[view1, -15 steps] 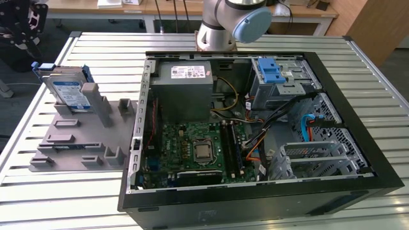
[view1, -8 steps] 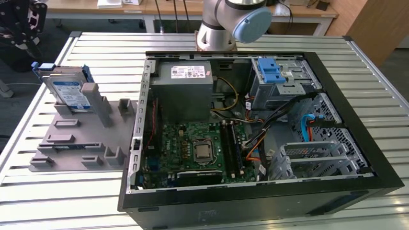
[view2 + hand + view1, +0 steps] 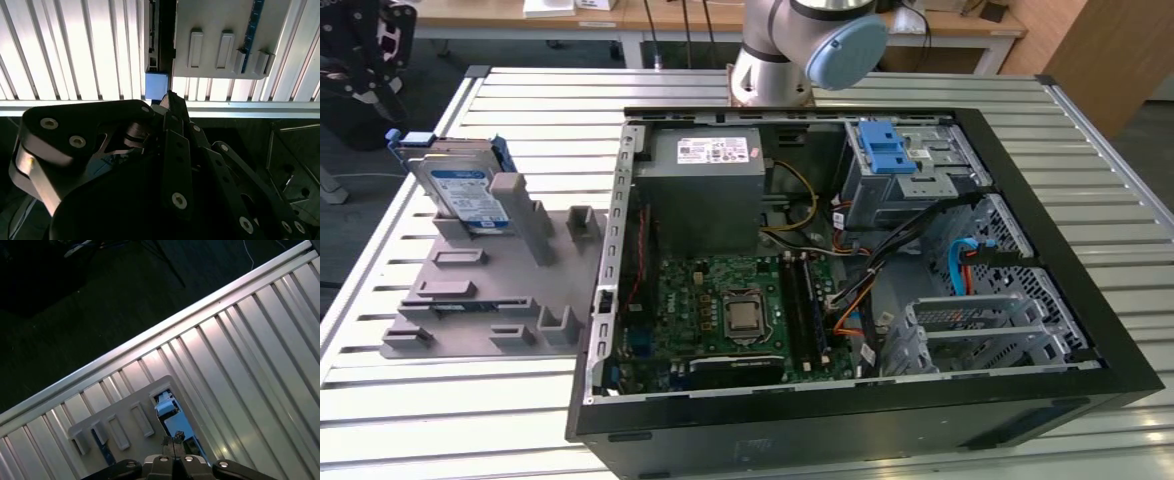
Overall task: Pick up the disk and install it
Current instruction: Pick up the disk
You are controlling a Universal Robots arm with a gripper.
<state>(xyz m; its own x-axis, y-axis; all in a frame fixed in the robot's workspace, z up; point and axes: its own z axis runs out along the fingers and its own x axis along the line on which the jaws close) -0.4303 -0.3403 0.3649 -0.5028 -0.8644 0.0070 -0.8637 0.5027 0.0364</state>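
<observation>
The disk (image 3: pixel 460 188) stands on edge in a slot of the grey fixture (image 3: pixel 467 290), on the slatted table (image 3: pixel 854 85) at the exterior view's left, well apart from the open computer case (image 3: pixel 1067 250). Its white-and-blue label faces the camera, with print too small to make out, and a blue bracket frames its edges.

Inside the case, the exterior view gives the grey power-supply box (image 3: pixel 707 190) with its white sticker (image 3: pixel 714 150) – again not legible – and next to it the metal cage (image 3: pixel 907 165) with a blue latch (image 3: pixel 887 150). Below the box lies the green motherboard (image 3: pixel 720 300). The arm (image 3: pixel 801 40) rises behind the case.

The wrist views give the close look. In the first wrist view the gripper (image 3: pixel 173 441) hangs above the fixture (image 3: pixel 125 415), its fingertips drawn together on nothing, directly over the disk's (image 3: pixel 167 407) blue-framed top edge. In the second wrist view the gripper (image 3: pixel 170 97) shows the same pinched tips – just beside the blue corner of the disk (image 3: pixel 157 82), which is seen edge-on against the fixture (image 3: pixel 215 25).
</observation>
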